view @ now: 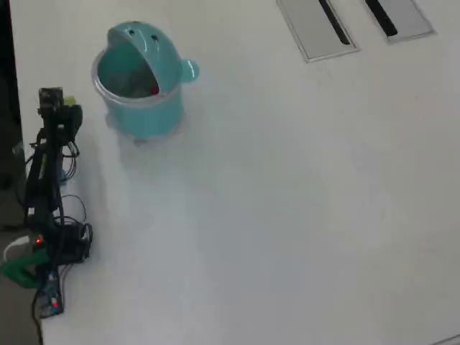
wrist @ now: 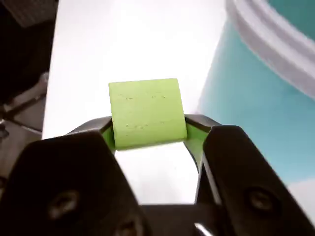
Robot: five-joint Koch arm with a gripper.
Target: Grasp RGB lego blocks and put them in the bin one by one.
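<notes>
In the wrist view a yellow-green lego block (wrist: 146,112) is pinched between my black gripper's (wrist: 147,132) two jaws, held above the white table. The teal bin's wall (wrist: 256,103) rises close on the right, with its pale rim above. The overhead view shows the gripper (view: 70,112) at the table's left edge, with a bit of yellow-green block (view: 75,110) showing at its tip, just left of the round teal bin (view: 144,115). The bin's domed lid (view: 144,39) is tipped back. A small red speck (view: 154,90) lies inside the open mouth.
My arm's body and cables (view: 44,194) run along the table's left edge, where the dark floor begins. Two flat grey plates with black slots (view: 309,32) (view: 406,14) lie at the far right top. The white table (view: 287,201) spreads to the right.
</notes>
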